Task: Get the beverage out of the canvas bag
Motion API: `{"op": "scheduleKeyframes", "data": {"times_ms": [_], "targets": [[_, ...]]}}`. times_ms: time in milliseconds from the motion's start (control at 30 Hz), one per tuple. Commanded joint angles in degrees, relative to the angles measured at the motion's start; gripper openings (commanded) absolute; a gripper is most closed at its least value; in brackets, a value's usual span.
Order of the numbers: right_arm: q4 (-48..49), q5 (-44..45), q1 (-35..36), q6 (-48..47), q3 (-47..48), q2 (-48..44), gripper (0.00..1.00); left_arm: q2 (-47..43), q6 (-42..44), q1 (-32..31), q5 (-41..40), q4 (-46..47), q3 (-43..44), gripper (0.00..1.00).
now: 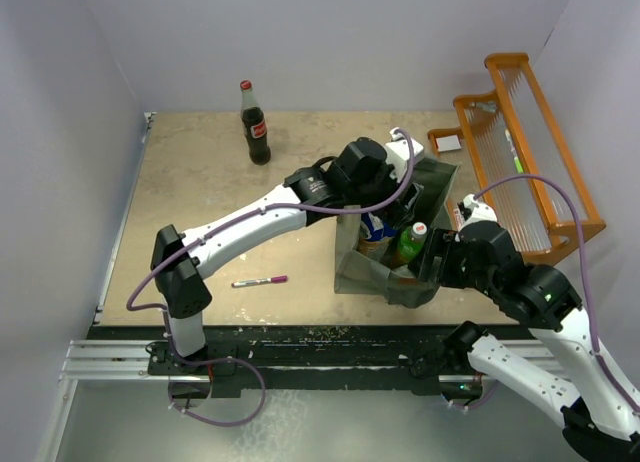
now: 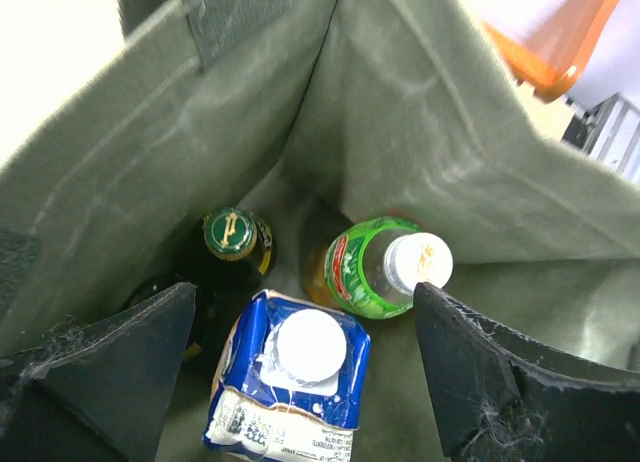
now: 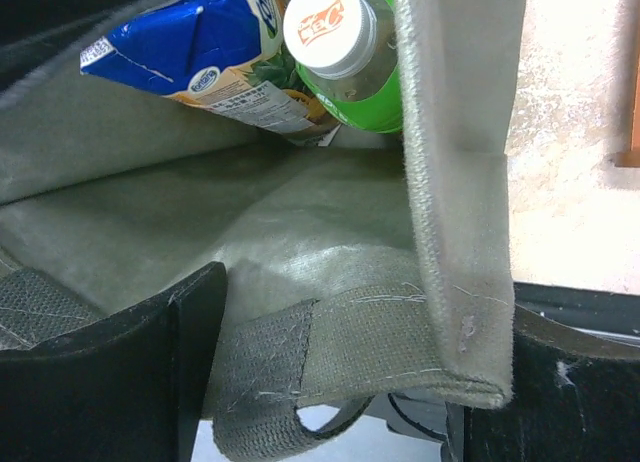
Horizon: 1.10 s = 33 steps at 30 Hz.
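Jaws of the left claw [image 2: 303, 300] stand wide and empty above the open mouth of the canvas bag [image 2: 450, 132], which sits on the table [image 1: 200, 182] near the orange rack [image 1: 530, 152]. Inside, packed close, are a blue carton [image 2: 290, 382], a green bottle [image 2: 375, 267] and a dark bottle [image 2: 230, 234]. The right claw [image 3: 340, 312], also wide, straddles the bag's rim and handle [image 3: 300, 372]. A cola bottle [image 1: 256, 124] and a pink marker [image 1: 260, 281] rest well apart from the bag.

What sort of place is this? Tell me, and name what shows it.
Probably a robot lab test cell: plain white walls box in the table, the left arm and right arm stand on a metal rail at its near edge.
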Motion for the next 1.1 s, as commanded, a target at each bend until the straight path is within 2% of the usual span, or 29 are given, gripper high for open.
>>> {"op": "scheduleKeyframes", "data": {"times_ms": [0, 267, 767, 900, 1067], "targets": [[0.26, -1.92, -0.08, -3.87, -0.09, 0.69, 0.8, 0.2, 1.29, -0.58, -2.79, -2.16, 2.3, 0.93], [0.01, -0.92, -0.08, -4.14, -0.25, 0.56, 0.81, -1.52, 3.34, -0.57, -5.67, -2.95, -0.05, 1.0], [-0.72, 2.14, -0.09, -5.24, 1.18, 1.2, 0.82, -6.3, 6.09, -0.51, -3.69, -0.56, -11.46, 1.0], [-0.59, 2.29, -0.1, -5.32, 1.43, 1.45, 0.83, -7.3, 8.74, -0.47, -2.47, 1.49, -14.25, 0.98], [-0.51, 2.38, -0.08, -5.29, 1.48, 1.73, 0.83, -6.76, 11.96, -0.5, -0.15, 4.62, -16.6, 0.92]]}}
